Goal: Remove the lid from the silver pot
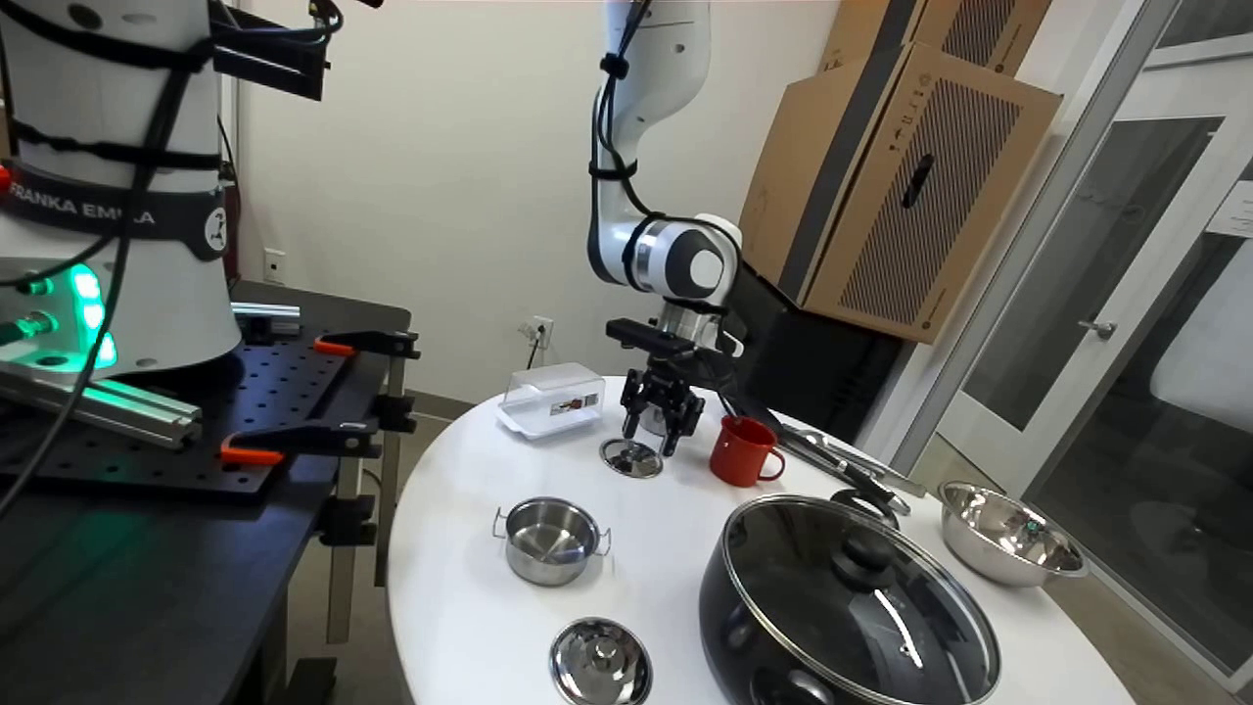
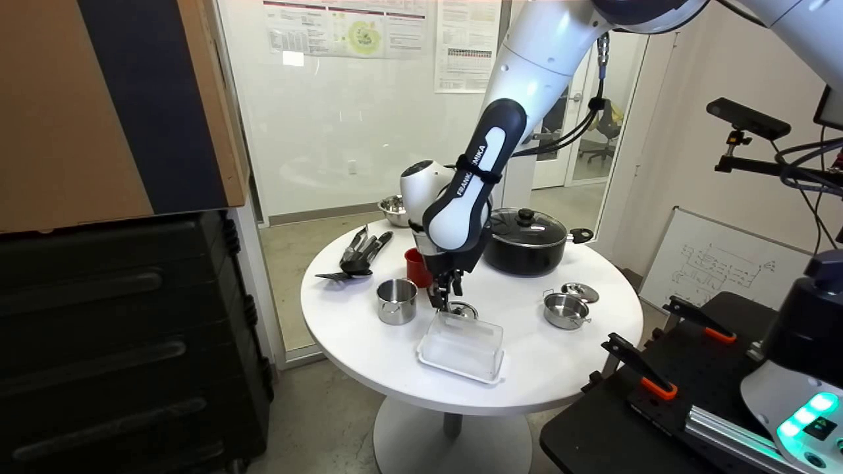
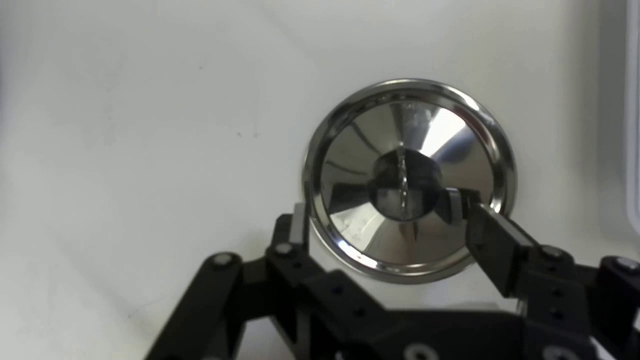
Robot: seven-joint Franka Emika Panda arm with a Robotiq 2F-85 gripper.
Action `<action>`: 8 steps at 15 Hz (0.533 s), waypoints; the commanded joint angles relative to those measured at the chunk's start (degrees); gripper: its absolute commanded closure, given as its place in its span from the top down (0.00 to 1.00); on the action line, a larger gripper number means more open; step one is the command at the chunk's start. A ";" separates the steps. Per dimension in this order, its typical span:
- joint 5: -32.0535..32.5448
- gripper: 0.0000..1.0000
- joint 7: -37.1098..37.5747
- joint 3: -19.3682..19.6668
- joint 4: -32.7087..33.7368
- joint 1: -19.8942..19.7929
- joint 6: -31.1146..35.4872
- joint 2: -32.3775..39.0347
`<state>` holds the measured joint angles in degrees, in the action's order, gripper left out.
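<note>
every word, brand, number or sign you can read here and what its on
"FRANKA EMI…A": robot base's dark band, one letter mostly hidden.
"FRANKA…MIKA": arm's black panel, middle covered.
Too small or blurred to read: sticker on the clear box, posters, whiteboard writing, cardboard box markings, door notice, base badge.

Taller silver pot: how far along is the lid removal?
Done, by the look of it: in an exterior view the silver pot is uncovered, and the lid lies on the table. Now: the hand is open at the lid, gripping nothing. Left: probably only drawing the hand clear.
</note>
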<state>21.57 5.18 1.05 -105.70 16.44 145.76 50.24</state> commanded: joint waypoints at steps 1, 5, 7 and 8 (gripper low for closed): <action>-1.09 1.00 0.88 0.34 -3.64 0.39 0.09 -4.90; -0.93 1.00 1.14 0.08 -6.40 0.45 -0.28 -9.31; -1.32 1.00 0.98 -0.54 -7.51 0.17 -0.15 -11.16; -0.44 1.00 0.20 -0.02 -4.25 0.24 -0.18 -7.82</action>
<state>21.46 5.60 0.83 -110.11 16.47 145.66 42.32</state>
